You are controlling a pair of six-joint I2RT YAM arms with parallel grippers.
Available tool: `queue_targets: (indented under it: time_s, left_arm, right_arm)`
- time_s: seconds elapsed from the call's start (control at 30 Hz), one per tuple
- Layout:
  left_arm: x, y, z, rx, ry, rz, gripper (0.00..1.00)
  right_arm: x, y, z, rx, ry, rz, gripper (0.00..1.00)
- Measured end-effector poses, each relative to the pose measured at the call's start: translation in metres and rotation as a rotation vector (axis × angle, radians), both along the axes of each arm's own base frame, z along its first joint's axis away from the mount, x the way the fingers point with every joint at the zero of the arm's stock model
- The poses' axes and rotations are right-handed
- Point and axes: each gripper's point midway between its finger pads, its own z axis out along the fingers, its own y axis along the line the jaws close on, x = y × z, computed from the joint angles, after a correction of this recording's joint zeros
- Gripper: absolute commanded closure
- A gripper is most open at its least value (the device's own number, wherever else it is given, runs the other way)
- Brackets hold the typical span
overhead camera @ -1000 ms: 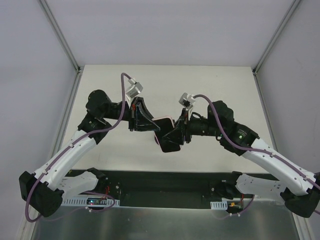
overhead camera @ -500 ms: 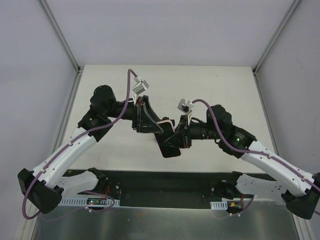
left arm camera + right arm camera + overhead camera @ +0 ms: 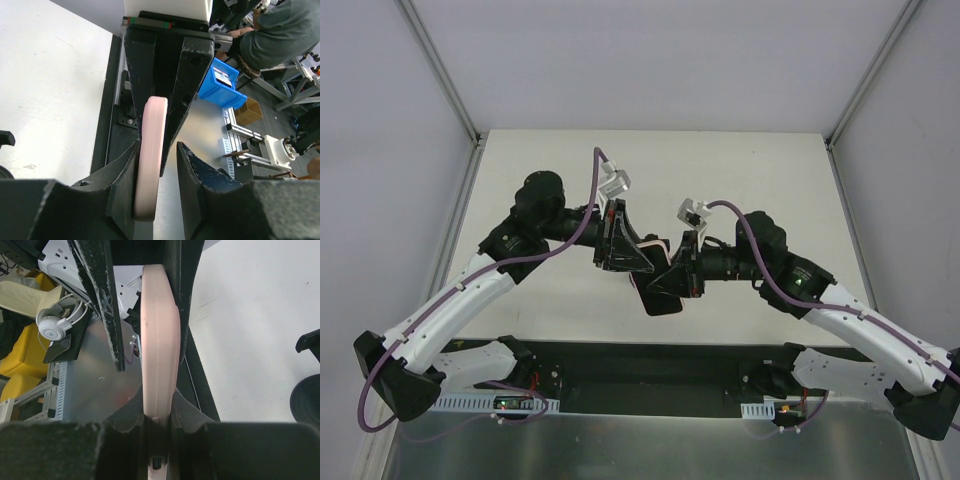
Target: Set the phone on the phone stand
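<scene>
The phone [image 3: 658, 292], black screen with a pale pink case edge, hangs in the air between both arms at the table's middle. My right gripper [image 3: 159, 401] is shut on the phone's pink edge [image 3: 160, 340], with both fingers pressed against it. My left gripper [image 3: 157, 147] stands open around the same phone [image 3: 150, 155]: the case rests against the left finger and a gap shows before the right finger [image 3: 200, 175]. In the top view the left gripper [image 3: 638, 262] and right gripper [image 3: 668, 278] overlap. The phone stand [image 3: 306, 400] shows only as a black disc and clamp at the frame's edge.
The white table [image 3: 750, 170] is walled by grey panels left and right. A black rail [image 3: 650, 365] with the arm bases runs along the near edge. Beyond that edge, the wrist views show a blue bin [image 3: 222, 85] and headphones [image 3: 55, 322].
My left arm has swung to the right and its wrist has moved closer to the right gripper. The phone and right gripper shifted slightly down, then slowed.
</scene>
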Motion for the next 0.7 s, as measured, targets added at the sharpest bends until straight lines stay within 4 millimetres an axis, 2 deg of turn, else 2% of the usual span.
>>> queue_targets:
  time_s: [0.17,0.37,0.5,0.53,0.63,0.7]
  left_arm:
    - [-0.002,-0.001,-0.002,0.005,-0.011,-0.001,0.76]
    - [0.001,-0.001,-0.002,0.004,-0.028,0.017,0.71]
    - [-0.002,-0.003,-0.002,0.005,-0.032,0.011,0.88]
    - [-0.001,-0.003,-0.002,0.006,-0.033,0.016,0.98]
    - [-0.002,-0.003,0.0,-0.004,-0.051,0.01,1.0]
    - [-0.002,-0.002,0.002,-0.007,-0.057,0.013,1.0]
  right_arm:
    - [0.002,-0.002,0.005,0.017,-0.011,-0.023,0.99]
    - [0.003,0.0,0.008,0.037,-0.01,-0.027,0.99]
    - [0.003,0.002,0.009,0.044,-0.008,-0.021,0.99]
    - [0.003,0.002,0.009,0.047,-0.008,-0.017,0.99]
    - [0.0,0.003,0.012,0.055,-0.005,-0.003,0.99]
    - [-0.001,0.003,0.013,0.062,-0.008,0.004,0.68]
